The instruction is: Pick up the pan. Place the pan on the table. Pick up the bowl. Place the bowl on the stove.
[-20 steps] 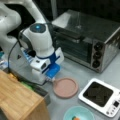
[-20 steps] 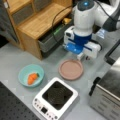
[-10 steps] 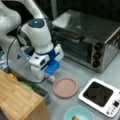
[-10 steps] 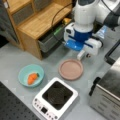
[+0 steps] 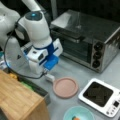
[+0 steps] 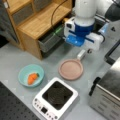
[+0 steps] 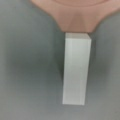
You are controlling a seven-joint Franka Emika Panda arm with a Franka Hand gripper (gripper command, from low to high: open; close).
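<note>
Jaws cannot be read: the gripper (image 6: 84, 50) hangs just above the pan's white handle (image 7: 75, 68), fingers unseen in the wrist view.

The pan (image 5: 65, 87), shallow, round, matte dusty pink, lies flat on the grey table (image 6: 15, 57) beside the empty black-topped stove (image 6: 58, 95). The teal bowl (image 6: 31, 75) holds an orange food piece (image 6: 32, 78).

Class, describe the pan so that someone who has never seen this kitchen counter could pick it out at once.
Start at the big silver toaster oven and come forward onto the grey table. The pan lies flat there, beside the white stove, just below the gripper. It is shallow and dusty pink with a short white handle, unlike the teal bowl holding an orange piece.
</note>
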